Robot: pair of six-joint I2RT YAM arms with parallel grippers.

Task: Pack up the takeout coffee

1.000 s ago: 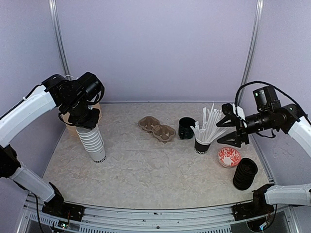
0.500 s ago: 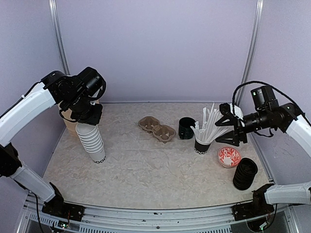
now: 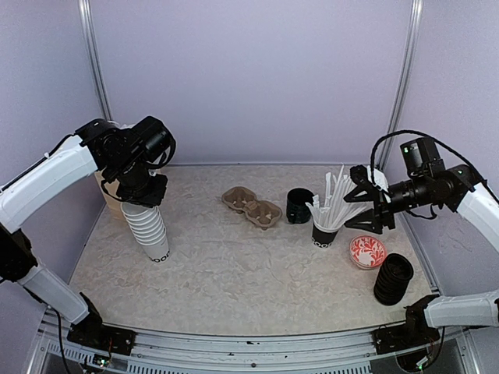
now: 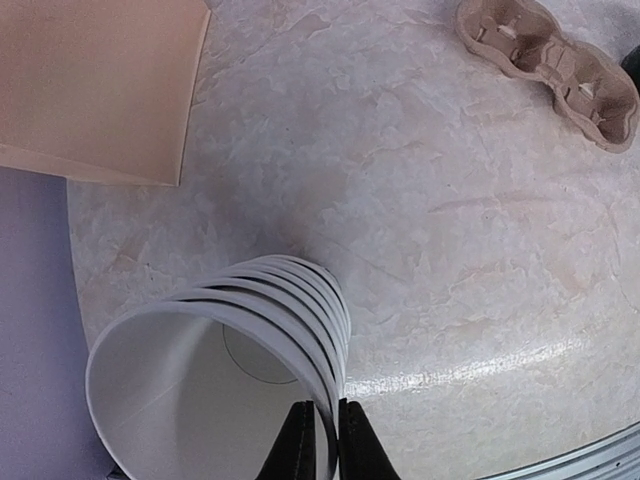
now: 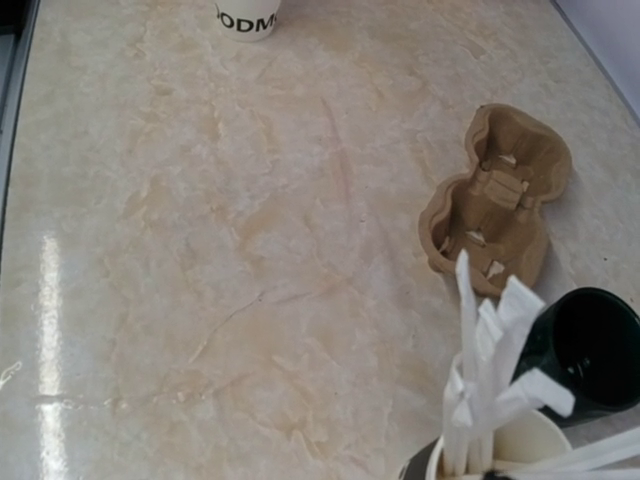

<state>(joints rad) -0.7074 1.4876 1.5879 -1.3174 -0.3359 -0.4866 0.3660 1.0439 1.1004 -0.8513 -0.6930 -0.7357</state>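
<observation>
A stack of white paper cups with black lettering stands tilted at the left of the table. No cup has a lid on. My left gripper is shut on the rim of the top cup of the stack; it shows above the stack in the top view. The black lids sit in a pile at the right front. My right gripper is open and empty, beside the cup of white sticks. Its fingers do not show in the right wrist view.
The brown two-cup tray lies mid-table, also in the right wrist view. An empty black cup stands beside it. A red patterned dish is at the right. A brown paper bag stands behind the stack.
My left wrist has shifted slightly right and turned over the stack, still on the top cup's rim. My right gripper has stayed in place beside the cup of sticks.
</observation>
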